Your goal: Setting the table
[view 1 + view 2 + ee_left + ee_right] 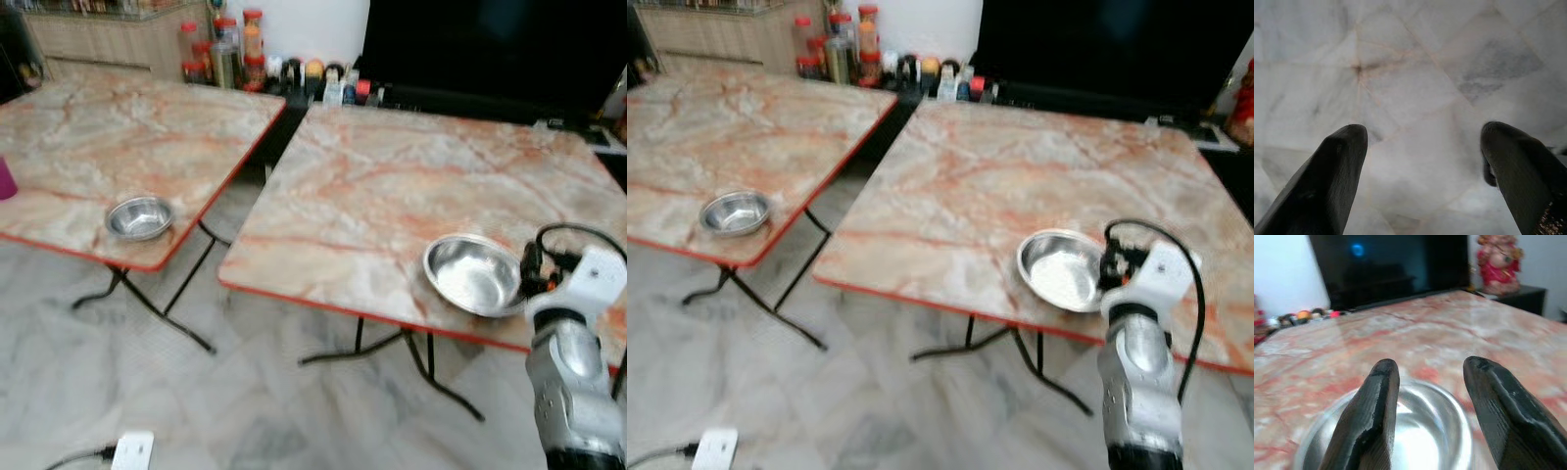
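Near the right table's (392,196) front edge, right hand (1430,382) gapes wide over a steel bowl (472,274).

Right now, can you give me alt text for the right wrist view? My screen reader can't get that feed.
The right gripper hovers with its jaws open just above a shiny steel bowl on a marbled pink table. Beyond the table stand a dark TV screen and a red figurine.
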Controlling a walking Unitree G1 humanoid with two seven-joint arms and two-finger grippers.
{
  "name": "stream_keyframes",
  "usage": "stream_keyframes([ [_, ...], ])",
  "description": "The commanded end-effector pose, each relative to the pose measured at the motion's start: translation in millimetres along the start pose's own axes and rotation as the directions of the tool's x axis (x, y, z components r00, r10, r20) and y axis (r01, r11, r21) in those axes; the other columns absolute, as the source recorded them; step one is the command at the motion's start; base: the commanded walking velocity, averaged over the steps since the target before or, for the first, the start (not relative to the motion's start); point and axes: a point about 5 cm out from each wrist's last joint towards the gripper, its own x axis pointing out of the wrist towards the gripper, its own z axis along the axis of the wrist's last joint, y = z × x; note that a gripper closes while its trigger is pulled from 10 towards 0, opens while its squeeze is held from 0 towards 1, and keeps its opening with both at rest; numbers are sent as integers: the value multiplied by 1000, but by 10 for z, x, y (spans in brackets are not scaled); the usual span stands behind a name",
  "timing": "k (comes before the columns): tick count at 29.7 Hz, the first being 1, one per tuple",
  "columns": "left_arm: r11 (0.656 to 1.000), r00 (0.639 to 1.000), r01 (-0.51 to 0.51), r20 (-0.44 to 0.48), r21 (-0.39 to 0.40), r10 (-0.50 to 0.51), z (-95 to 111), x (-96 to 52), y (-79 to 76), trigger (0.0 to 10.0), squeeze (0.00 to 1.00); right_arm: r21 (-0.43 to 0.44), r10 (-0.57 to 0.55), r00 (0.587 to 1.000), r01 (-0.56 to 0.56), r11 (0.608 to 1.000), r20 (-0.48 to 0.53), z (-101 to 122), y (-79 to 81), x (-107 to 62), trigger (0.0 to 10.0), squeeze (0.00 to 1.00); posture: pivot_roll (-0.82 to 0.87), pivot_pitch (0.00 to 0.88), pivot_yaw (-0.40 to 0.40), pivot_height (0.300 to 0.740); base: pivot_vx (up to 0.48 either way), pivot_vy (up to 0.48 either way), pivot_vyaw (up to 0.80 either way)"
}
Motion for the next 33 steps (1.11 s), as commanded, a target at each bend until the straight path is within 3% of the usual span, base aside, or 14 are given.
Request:
stream_keyframes([
  [1,1000,1000,6,-15,-9,-6,-39,-5,-42,10000,0,-13,-81,992,80,997,-94,-203,-275,-26,10000,0,-38,70,-63,740,0,401,-456],
  [7,1000,1000,5,-19,-8,-5,-44,-5,-40,10000,0,-44,-241,936,238,970,-258,-615,-659,-176,10000,0,-34,66,-62,740,0,400,-75],
  [12,1000,1000,4,-20,-6,-4,-45,-5,-37,10000,0,-71,-291,905,283,956,-311,-766,-771,-264,10000,0,-34,66,-60,740,0,399,0],
  [13,1000,1000,3,-21,-3,-3,-46,-6,-31,10000,0,-99,-316,882,300,949,-350,-880,-829,-330,10000,0,-38,60,-53,740,0,398,0],
  [25,1000,1000,0,-24,2,0,-57,-9,-22,10000,0,-148,-354,824,323,935,-443,-1188,-961,-506,10000,0,-34,49,-50,740,0,392,0],
  [32,1000,999,9,-35,18,-8,-74,-11,-30,10000,0,-122,-311,757,296,947,-575,-1496,-974,-724,10000,0,-32,33,-49,740,0,316,0],
  [33,999,999,7,-46,45,-5,-82,-11,-27,10000,0,-133,-307,721,289,948,-621,-1603,-1005,-838,10000,0,-30,27,-48,740,0,0,0],
])
